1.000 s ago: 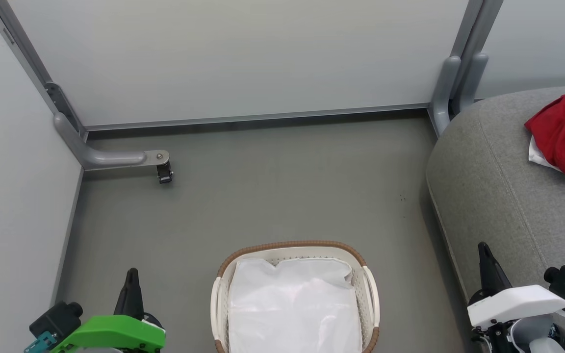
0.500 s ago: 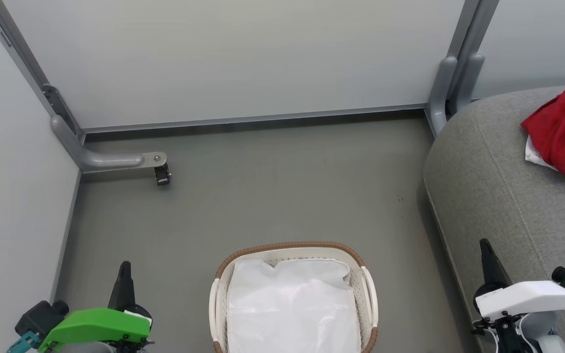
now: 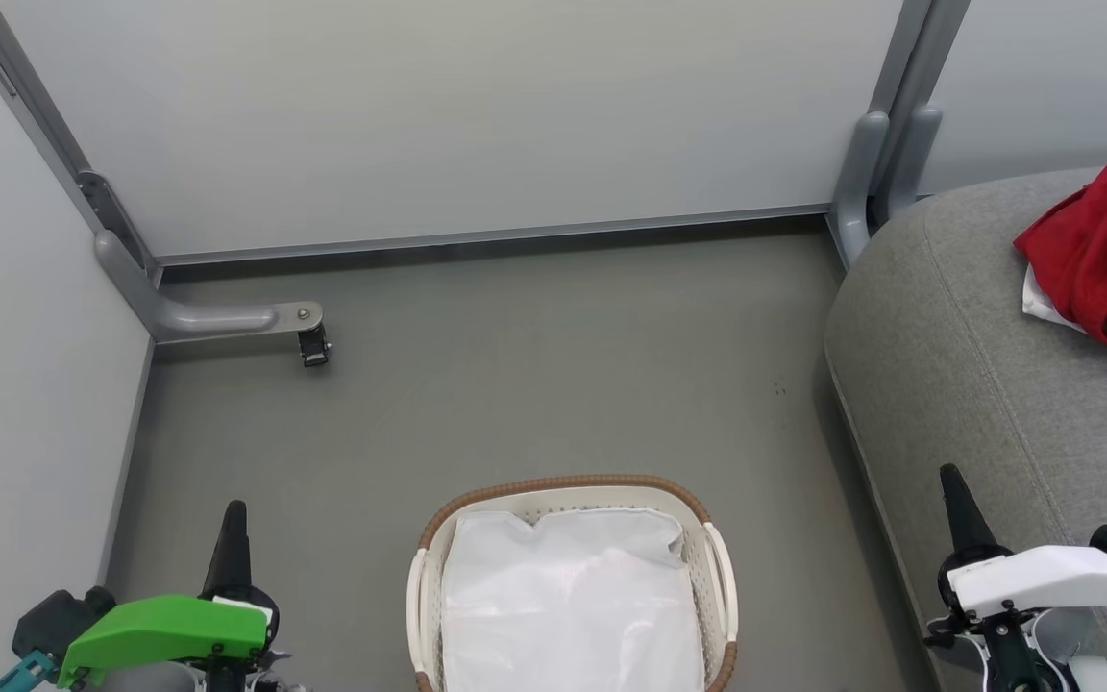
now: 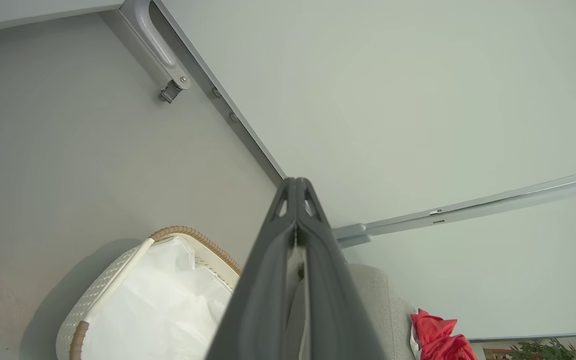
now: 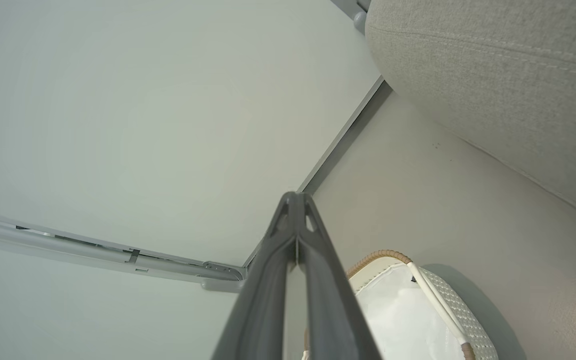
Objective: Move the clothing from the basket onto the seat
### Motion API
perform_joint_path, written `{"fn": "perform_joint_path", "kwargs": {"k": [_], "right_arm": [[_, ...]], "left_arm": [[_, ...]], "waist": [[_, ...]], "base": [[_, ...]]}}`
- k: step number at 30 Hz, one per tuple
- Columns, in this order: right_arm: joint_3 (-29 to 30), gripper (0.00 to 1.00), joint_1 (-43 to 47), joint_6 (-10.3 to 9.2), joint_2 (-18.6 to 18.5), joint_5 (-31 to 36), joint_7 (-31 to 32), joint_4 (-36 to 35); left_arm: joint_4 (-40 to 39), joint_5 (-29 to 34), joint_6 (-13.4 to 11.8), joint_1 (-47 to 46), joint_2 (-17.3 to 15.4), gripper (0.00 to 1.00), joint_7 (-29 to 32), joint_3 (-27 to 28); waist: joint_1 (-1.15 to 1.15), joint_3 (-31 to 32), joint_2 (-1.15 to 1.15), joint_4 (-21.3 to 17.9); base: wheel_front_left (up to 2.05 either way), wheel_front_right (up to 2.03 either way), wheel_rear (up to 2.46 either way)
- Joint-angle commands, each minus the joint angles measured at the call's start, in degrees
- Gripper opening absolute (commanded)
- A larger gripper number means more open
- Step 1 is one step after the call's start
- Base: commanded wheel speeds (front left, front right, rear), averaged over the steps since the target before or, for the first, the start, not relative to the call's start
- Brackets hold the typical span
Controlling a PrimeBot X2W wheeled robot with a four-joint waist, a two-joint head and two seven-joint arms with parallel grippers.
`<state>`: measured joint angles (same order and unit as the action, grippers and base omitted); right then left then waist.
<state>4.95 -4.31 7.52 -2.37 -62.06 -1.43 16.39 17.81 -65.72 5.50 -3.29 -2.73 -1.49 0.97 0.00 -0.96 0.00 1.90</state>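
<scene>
**While both grippers hang empty, the red clothing (image 3: 1106, 259) lies on the seat (image 3: 976, 365)**

As I look down through the head camera, the clothing is a crumpled red heap with a bit of white at its edge. It rests on the grey seat at my far right, well apart from the basket (image 3: 563, 483). That white lattice basket with its brown woven rim stands on the grey floor (image 3: 515, 384) between my arms, its plain white cloth lining (image 3: 573, 596) inside. My left gripper (image 3: 233, 519), under a green cover, has its fingers pressed together, pinching nothing. My right gripper (image 3: 952, 485), under a white cover, stands beside the seat's edge, fingers likewise together and empty.
</scene>
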Motion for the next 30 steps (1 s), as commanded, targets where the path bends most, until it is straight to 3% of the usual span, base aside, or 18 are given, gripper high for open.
{"fn": "perform_joint_path", "kwargs": {"k": [1,30], "right_arm": [[0.2,0.00,-1.4,-0.02,-0.4,-1.8,0.5,-0.8],[1.0,0.00,-1.7,-0.04,-0.5,-16.8,4.5,-1.7]], "left_arm": [[-0.8,-1.6,0.4,-1.7,-0.2,0.00,0.5,0.5],[-2.4,-14.8,1.3,-2.6,-0.2,0.00,4.5,3.3]], "waist": [[0.00,0.0,0.00,0.0],[0.00,0.4,0.00,-0.9]], "base": [[0.00,0.00,0.00],[0.00,0.00,0.00]]}}
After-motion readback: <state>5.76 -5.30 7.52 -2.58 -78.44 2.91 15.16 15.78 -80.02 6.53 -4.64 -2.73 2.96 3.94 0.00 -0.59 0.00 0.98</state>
